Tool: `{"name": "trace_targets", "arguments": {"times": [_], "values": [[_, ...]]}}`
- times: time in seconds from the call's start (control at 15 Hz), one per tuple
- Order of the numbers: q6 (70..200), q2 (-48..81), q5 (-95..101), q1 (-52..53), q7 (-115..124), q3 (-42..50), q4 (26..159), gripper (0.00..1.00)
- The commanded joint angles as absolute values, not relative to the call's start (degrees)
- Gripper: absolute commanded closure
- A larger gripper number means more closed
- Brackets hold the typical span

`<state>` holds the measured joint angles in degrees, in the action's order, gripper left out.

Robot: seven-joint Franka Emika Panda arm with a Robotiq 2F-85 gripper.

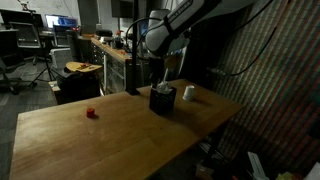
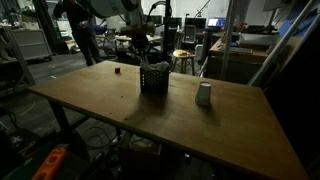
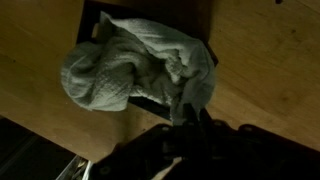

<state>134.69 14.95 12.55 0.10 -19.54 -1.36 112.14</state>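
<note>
A black mesh box point(image 1: 161, 100) stands on the wooden table point(image 1: 90, 140); it also shows in the other exterior view point(image 2: 153, 78). My gripper point(image 1: 158, 82) hangs right above the box, as the other exterior view point(image 2: 150, 58) also shows. In the wrist view a pale crumpled cloth point(image 3: 130, 70) lies draped over the dark box point(image 3: 95, 12) and spills over its rim. My gripper point(image 3: 190, 118) has its fingers pinched together on the cloth's near edge.
A white cup point(image 1: 188, 93) stands upside down beside the box, also in the other exterior view point(image 2: 204, 94). A small red object point(image 1: 91, 113) lies further along the table point(image 2: 117, 70). Benches, chairs and shelves stand behind the table.
</note>
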Motion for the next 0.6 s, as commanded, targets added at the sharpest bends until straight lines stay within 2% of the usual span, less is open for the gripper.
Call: {"name": "trace_targets", "arguments": {"times": [0.0, 0.53], "values": [[134.2, 15.3, 11.9, -1.3, -20.7, -0.8, 109.0, 0.93], [133.7, 18.0, 11.1, -3.7, -20.4, 0.6, 106.2, 0.93]]}}
